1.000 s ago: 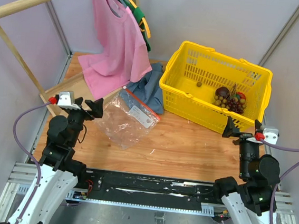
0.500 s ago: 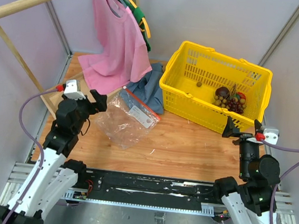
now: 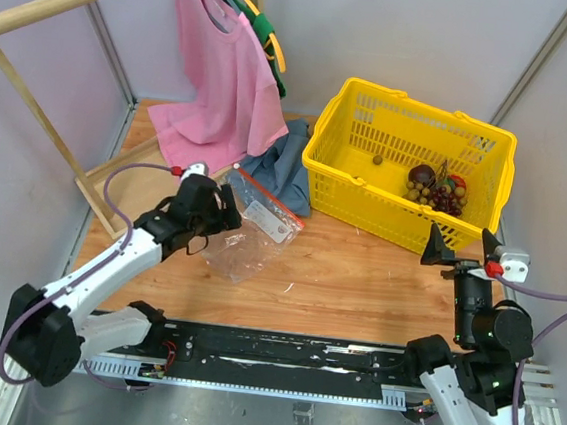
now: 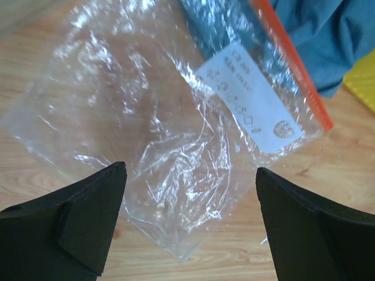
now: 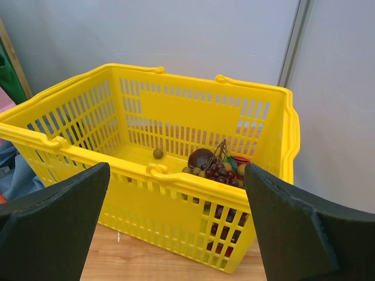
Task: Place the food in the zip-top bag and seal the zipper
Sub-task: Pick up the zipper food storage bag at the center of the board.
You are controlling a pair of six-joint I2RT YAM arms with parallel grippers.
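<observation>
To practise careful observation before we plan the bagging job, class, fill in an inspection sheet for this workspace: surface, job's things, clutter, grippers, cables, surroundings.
Surface: wooden tabletop.
Job's things: zip-top bag lies flat and looks empty, its zipper against the blue cloth; food sits in the yellow basket, with one small ball apart from the pile.
Clutter: blue cloth; pink shirt hanging from a wooden frame.
Grippers: left gripper open, fingers above the bag; right gripper open, facing the basket, holding nothing.
Cables: a purple cable loops off each arm.
Surroundings: grey walls; metal corner strips; a black rail along the front edge.
</observation>
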